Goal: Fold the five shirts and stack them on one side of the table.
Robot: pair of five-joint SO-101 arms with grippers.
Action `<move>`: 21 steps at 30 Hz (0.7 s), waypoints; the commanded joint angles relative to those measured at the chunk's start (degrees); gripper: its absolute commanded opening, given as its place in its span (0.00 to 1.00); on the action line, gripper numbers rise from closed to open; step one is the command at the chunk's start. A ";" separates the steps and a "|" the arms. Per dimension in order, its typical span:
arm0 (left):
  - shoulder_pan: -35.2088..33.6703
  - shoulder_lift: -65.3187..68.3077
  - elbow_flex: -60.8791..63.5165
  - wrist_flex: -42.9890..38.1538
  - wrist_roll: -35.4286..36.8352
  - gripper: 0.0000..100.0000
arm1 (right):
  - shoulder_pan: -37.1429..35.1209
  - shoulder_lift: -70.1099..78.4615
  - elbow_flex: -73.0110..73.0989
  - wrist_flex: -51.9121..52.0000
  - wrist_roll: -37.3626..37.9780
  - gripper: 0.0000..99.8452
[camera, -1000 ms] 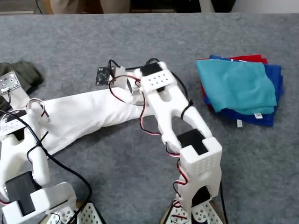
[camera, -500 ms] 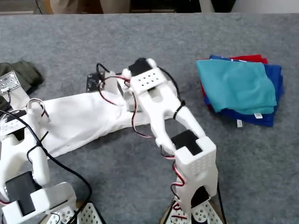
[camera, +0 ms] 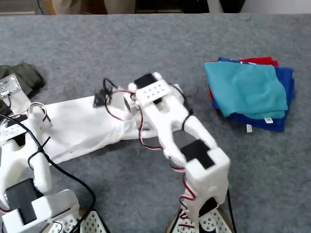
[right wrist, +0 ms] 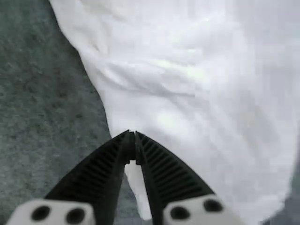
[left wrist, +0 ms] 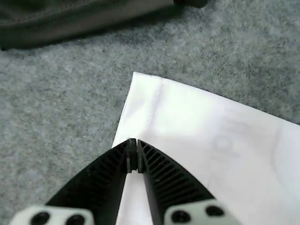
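White shirt pinched at both ends; three shirts stacked, two left to be folded.

The white shirt (camera: 77,124) is seen stretched as a long band over the table (camera: 194,39), from near its left edge toward the middle. The left gripper (left wrist: 132,157) is closed on the hem by one corner, and the right gripper (right wrist: 131,152) is closed on the cloth at the opposite end. Toward the right edge a stack has been laid: a teal shirt (camera: 245,87) on top, a blue shirt (camera: 284,82) beneath, and a red shirt (camera: 260,60) showing at the back. A dark green shirt (camera: 24,77) is left crumpled at the left edge. The task is judged a little over half done: the white shirt is only partly folded as yet, and the green one untouched.
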 commanded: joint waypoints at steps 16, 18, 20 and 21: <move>-5.19 9.89 -37.45 49.85 -11.08 0.20 | 11.65 -19.82 3.12 6.42 -2.81 0.00; -6.07 14.20 -39.47 51.25 -11.60 0.21 | 11.74 -20.79 7.87 2.90 -2.99 0.00; -7.03 18.86 -40.97 51.16 -11.43 0.21 | 11.74 -21.23 12.79 -0.79 -2.99 0.00; -7.30 21.23 -41.58 50.37 -11.34 0.21 | 11.74 -21.23 15.25 -2.90 -2.99 0.00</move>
